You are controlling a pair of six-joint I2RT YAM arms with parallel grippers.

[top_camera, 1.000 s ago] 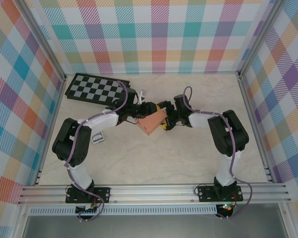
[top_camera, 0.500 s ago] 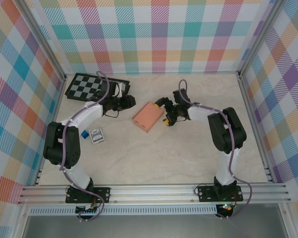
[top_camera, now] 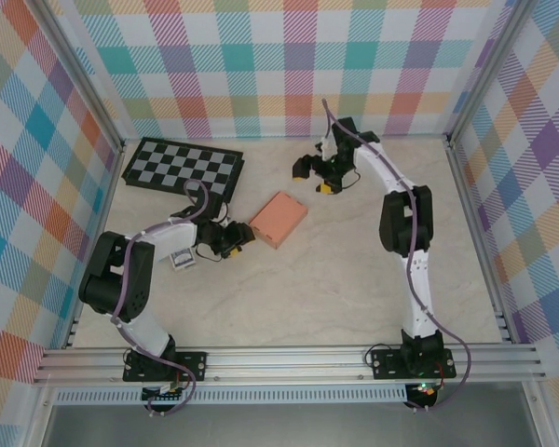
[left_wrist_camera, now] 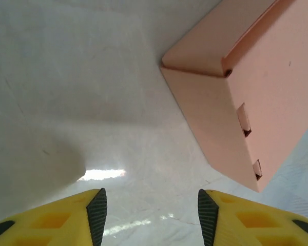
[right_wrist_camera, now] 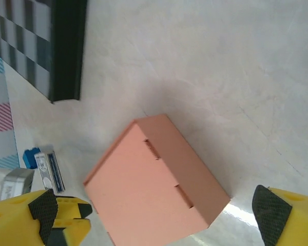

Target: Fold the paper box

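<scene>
The paper box (top_camera: 279, 220) is a closed, flat salmon-orange box lying on the table with nothing holding it. Two small slots show along each short edge of the paper box (right_wrist_camera: 149, 189). My left gripper (top_camera: 235, 237) sits low on the table just left of it, open, a short gap away. In the left wrist view the box (left_wrist_camera: 246, 102) lies ahead and to the right of the left gripper (left_wrist_camera: 152, 218), with bare table between the pads. My right gripper (top_camera: 312, 168) hangs open, raised behind the box near the back wall; the right gripper (right_wrist_camera: 156, 212) looks down on it.
A black-and-grey checkerboard (top_camera: 182, 166) lies at the back left, its dark edge (right_wrist_camera: 66, 46) in the right wrist view. A small blue-and-white card pack (top_camera: 180, 258) sits left of my left gripper. Patterned walls close in the table on three sides.
A second ago both grippers held the box, tilted, between them. Both let go and it now lies flat. The right arm swung back and up; the left drew off, then returned low beside it.
</scene>
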